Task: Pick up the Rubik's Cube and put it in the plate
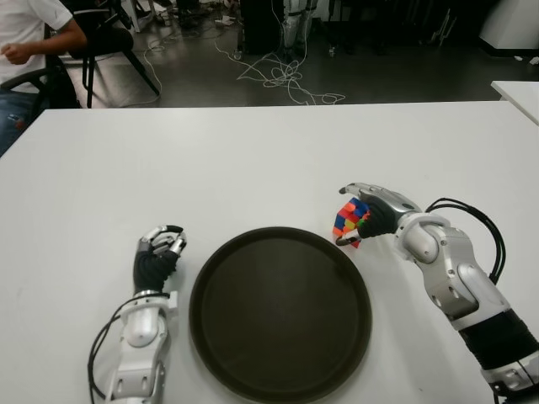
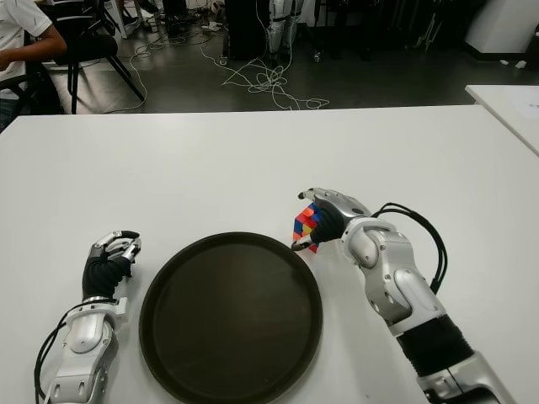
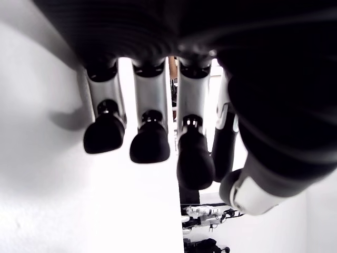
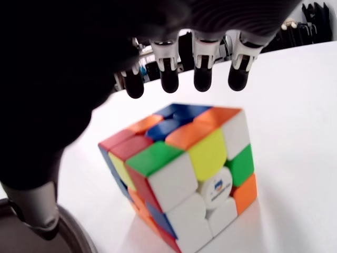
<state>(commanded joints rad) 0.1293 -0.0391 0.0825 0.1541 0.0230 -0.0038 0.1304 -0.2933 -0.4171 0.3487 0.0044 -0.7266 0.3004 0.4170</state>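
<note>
A white table [image 1: 253, 160] carries everything. On it lie a round dark plate [image 1: 280, 313] and, just beside the plate's right rim, a scrambled Rubik's Cube [image 1: 349, 220].

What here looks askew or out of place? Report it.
Nothing looks damaged or spilled. The Rubik's Cube sits scrambled on the table beside the plate, not in it. The right hand hovers over the cube with fingers spread. The left hand shows left of the plate.
</note>
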